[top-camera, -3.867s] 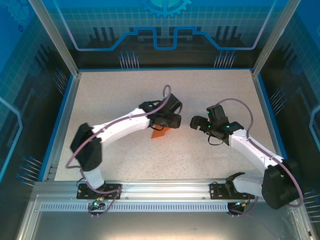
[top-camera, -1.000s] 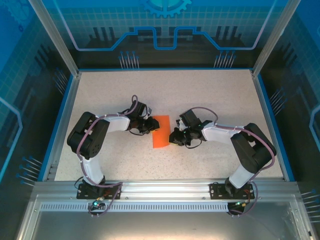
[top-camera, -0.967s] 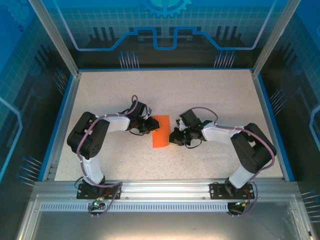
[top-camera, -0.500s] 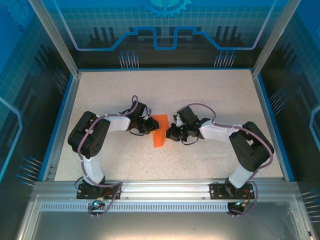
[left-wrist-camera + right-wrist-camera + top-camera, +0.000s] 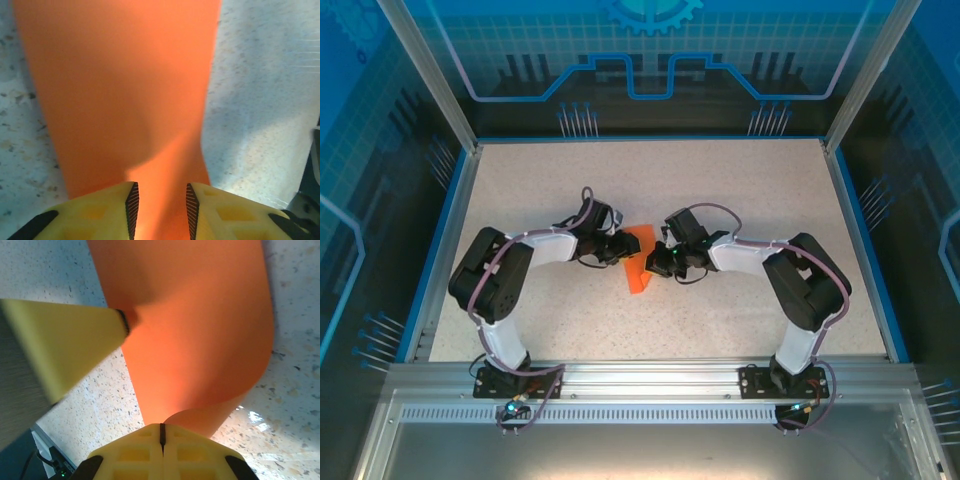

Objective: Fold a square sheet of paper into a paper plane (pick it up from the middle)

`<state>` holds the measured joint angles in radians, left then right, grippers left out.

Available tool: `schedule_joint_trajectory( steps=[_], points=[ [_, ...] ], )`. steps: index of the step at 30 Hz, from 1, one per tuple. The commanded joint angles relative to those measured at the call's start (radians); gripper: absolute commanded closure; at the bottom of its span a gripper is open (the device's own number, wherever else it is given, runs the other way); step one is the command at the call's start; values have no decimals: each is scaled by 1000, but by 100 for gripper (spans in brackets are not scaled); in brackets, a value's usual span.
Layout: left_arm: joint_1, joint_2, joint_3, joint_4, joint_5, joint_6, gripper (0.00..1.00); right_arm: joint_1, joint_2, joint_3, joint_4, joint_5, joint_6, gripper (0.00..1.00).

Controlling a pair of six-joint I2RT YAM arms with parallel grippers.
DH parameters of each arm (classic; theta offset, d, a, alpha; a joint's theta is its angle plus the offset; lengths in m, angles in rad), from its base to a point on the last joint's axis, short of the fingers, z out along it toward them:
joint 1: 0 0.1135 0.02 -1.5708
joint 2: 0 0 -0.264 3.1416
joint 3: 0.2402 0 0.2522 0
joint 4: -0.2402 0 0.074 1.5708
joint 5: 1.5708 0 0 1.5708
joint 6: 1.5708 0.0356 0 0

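The square sheet of paper [image 5: 638,276] is bright orange and lies mid-table, bent over on itself between the two grippers. My right gripper [image 5: 160,429] is shut on its near edge, and the paper [image 5: 200,330] curls up and away from the closed tips. In the top view the right gripper [image 5: 656,264] sits at the paper's right side. My left gripper [image 5: 623,252] is low at the paper's left side. Its jaws [image 5: 160,192] stand apart, with the orange paper [image 5: 115,90] running into the gap. One yellow left finger [image 5: 65,340] touches the paper's left edge.
The speckled tabletop [image 5: 740,190] has free room all around the paper. A blue rim [image 5: 448,240] borders it, with aluminium posts [image 5: 425,75] at the back corners. Both arm bases are bolted to the rail [image 5: 640,385] at the near edge.
My right gripper has moved left with the paper's right edge, so the sheet looks narrower and bent over. The left jaws are now opening again. Earlier both arms were held higher.
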<state>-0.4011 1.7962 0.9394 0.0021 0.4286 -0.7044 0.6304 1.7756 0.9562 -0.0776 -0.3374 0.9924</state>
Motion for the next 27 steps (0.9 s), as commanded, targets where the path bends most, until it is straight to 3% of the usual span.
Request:
schedule_joint_trajectory(
  steps=[1, 10, 27],
  points=[
    [12, -37, 27, -43, -40, 39, 64, 15, 18, 26, -43, 26, 7, 95],
    [13, 70, 78, -108, -117, 63, 72, 15, 15, 25, -9, 13, 4, 95],
    [13, 117, 61, -127, -117, 65, 80, 22, 89, 59, 144, -26, 54, 95]
  ],
)
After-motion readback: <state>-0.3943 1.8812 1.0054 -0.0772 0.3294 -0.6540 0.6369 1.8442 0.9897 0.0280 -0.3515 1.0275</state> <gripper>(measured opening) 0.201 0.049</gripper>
